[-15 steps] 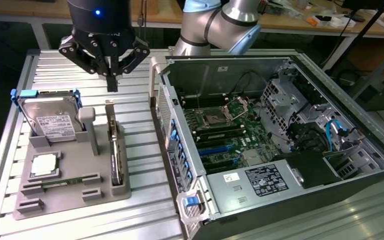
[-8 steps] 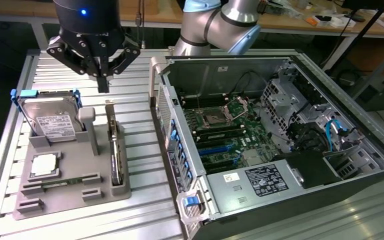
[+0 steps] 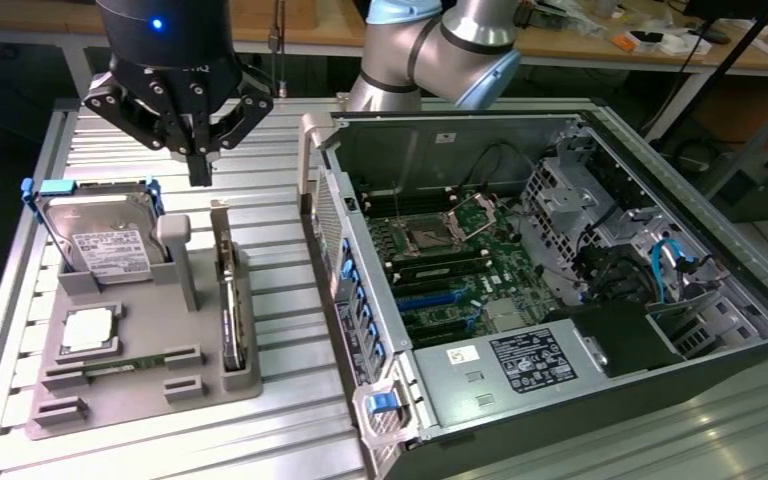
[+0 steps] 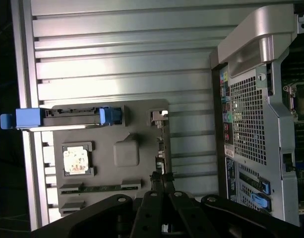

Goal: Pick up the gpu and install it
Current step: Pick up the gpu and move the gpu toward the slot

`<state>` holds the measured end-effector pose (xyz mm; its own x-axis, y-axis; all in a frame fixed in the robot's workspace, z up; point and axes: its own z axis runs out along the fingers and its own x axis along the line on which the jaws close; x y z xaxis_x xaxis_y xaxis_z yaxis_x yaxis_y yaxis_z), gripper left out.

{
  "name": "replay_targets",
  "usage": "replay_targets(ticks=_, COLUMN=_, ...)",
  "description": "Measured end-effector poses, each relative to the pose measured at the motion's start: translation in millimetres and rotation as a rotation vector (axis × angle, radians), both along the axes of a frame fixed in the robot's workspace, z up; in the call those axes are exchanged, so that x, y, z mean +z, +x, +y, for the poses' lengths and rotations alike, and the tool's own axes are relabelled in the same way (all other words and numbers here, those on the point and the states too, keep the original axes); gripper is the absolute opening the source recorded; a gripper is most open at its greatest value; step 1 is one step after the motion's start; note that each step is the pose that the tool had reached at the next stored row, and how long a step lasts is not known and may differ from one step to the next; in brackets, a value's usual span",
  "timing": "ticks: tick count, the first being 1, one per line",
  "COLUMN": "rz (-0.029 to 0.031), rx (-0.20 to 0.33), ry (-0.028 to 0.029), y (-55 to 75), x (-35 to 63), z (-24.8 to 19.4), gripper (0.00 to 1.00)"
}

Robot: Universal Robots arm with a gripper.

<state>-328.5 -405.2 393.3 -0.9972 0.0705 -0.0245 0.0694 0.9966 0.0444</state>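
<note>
Grey holder (image 3: 144, 392) carries one gpu (image 3: 232, 300) and one hard drive (image 3: 101, 238); one claw (image 3: 200, 172), pressed together, hovers above.

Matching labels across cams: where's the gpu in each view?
Exterior view: the gpu stands on edge in the gray holder, on the side toward the exterior view's right, beside the PC case.
Wrist view: the gpu is seen edge-on along the gray holder edge that faces the PC case.
Shared landmark: the blue-framed hard drive, on the same holder.
</note>
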Motion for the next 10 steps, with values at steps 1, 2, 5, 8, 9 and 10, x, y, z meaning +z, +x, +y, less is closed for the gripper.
replay_targets(ticks=1, rz=0.0001, rx=0.000, ry=0.0000, y=0.0, x=0.0, z=0.0, gripper=0.11)
replay_targets(ticks=2, rz=0.0000, rx=0.000, ry=0.0000, y=0.0, x=0.0, z=0.0, gripper=0.11)
replay_targets(ticks=5, rz=0.0000, rx=0.000, ry=0.0000, y=0.0, x=0.0, z=0.0, gripper=0.11)
replay_targets(ticks=8, rz=0.0001, rx=0.000, ry=-0.0001, y=0.0, x=0.0, z=0.0, gripper=0.11)
replay_targets(ticks=9, rz=0.0000, rx=0.000, ry=0.0000, y=0.0, x=0.0, z=0.0, gripper=0.17)
replay_targets(ticks=10, rz=0.0000, rx=0.000, ry=0.0000, y=0.0, x=0.0, z=0.0, gripper=0.24)
